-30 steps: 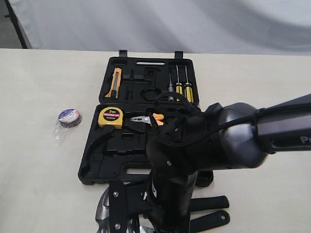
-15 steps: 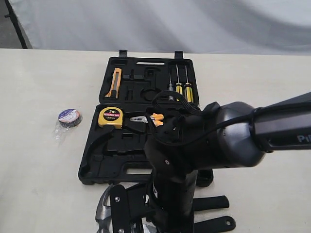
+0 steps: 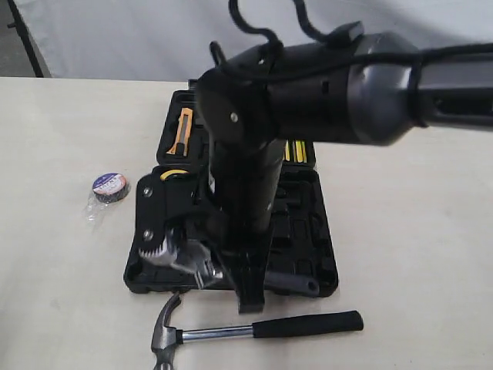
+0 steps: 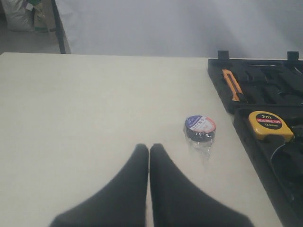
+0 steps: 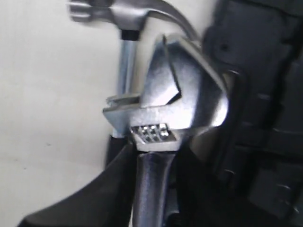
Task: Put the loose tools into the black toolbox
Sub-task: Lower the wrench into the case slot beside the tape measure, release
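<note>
At 9 o'clock in the scene, the tape roll lies on the surface, well apart from the toolbox. The left end effector is seen pressed together and empty, high above the table. Further right, a change is noted: the wrench, down beside the hammer a second ago, has been lifted by the right end effector, which is clamped just below its head, and brought over the toolbox's near half. One tool is judged nearly stowed; two are left. Its long axis runs 9 to 3 o'clock, with the head toward 9, roughly parallel to the hammer, which is left on the surface at 6 o'clock.
</note>
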`<action>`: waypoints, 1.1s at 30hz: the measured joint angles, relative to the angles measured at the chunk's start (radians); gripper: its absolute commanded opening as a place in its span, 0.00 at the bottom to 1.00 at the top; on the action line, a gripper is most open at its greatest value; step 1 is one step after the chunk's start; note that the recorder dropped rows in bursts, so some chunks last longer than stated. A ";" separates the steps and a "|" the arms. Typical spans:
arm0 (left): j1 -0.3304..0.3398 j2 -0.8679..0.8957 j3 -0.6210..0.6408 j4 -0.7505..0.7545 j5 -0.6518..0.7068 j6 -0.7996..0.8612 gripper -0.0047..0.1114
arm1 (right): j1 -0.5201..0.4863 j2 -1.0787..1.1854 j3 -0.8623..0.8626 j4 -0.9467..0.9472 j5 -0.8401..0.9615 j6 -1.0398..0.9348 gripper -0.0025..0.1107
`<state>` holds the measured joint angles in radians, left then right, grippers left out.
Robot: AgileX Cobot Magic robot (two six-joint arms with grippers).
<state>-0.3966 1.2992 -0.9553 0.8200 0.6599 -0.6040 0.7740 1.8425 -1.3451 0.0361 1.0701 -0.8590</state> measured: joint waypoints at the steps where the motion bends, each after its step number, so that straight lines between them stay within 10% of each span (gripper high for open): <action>1: 0.000 0.000 0.000 0.000 0.000 0.000 0.05 | -0.027 0.010 -0.019 -0.012 -0.007 0.002 0.02; 33: 0.000 0.000 0.000 0.000 0.000 0.000 0.05 | -0.181 0.336 -0.284 -0.057 -0.112 -0.096 0.02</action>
<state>-0.3966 1.2992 -0.9553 0.8200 0.6599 -0.6040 0.5928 2.1788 -1.6292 -0.0208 0.9583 -0.9552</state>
